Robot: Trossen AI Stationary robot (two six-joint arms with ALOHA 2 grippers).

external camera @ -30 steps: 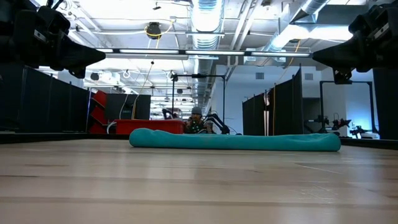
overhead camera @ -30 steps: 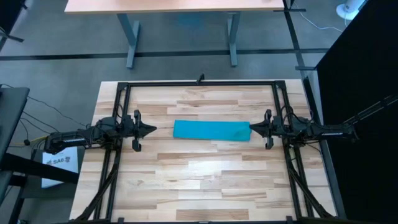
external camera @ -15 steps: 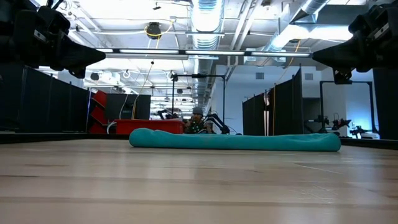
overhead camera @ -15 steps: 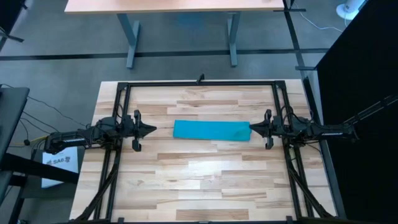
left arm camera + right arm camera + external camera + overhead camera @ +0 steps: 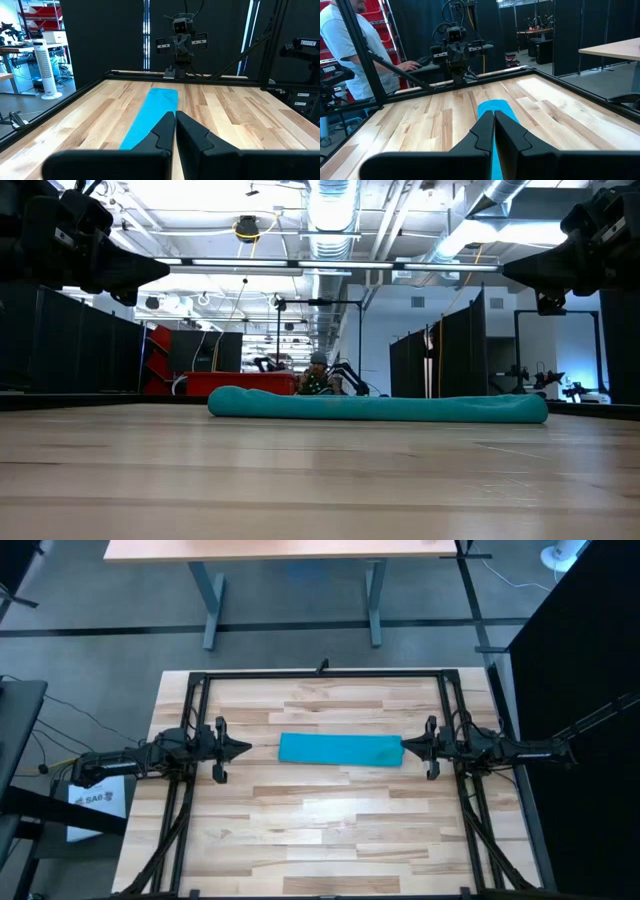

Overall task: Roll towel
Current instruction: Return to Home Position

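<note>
Desk point(image 5: 320, 830): light wooden plank top, enclosed by a black frame point(image 5: 320, 674) that runs along its far edge and both sides.

Towel point(image 5: 340, 750): teal cloth, plain, gathered into one long narrow strip. It lies flat on the middle of the desk, with its long axis in line with both arms. In the low view it reads as a low, rounded bundle resting on the wood, slightly thicker at one end.

Left pincer point(image 5: 247, 749): positioned at the left side of the desk, pointing along the towel toward the opposite arm. The two fingers are pressed together with only a thin seam between them, as the left wrist view shows. It has hold of nothing. A strip of bare wood separates its tip from the near end of the towel.

Right pincer point(image 5: 404, 748): positioned at the right side of the desk, pointing back along the towel toward the left arm. The fingers are closed against each other in the same way, with nothing between them. Seen from above, its tip meets the right end of the towel.

Height of arms: in the low view both arms sit at the upper corners, above the desk surface and clear of the towel.

Surroundings: a person in a white shirt point(image 5: 345, 45) stands beyond the desk in the right wrist view. A white tower fan point(image 5: 40, 67) stands on the floor in the left wrist view.
</note>
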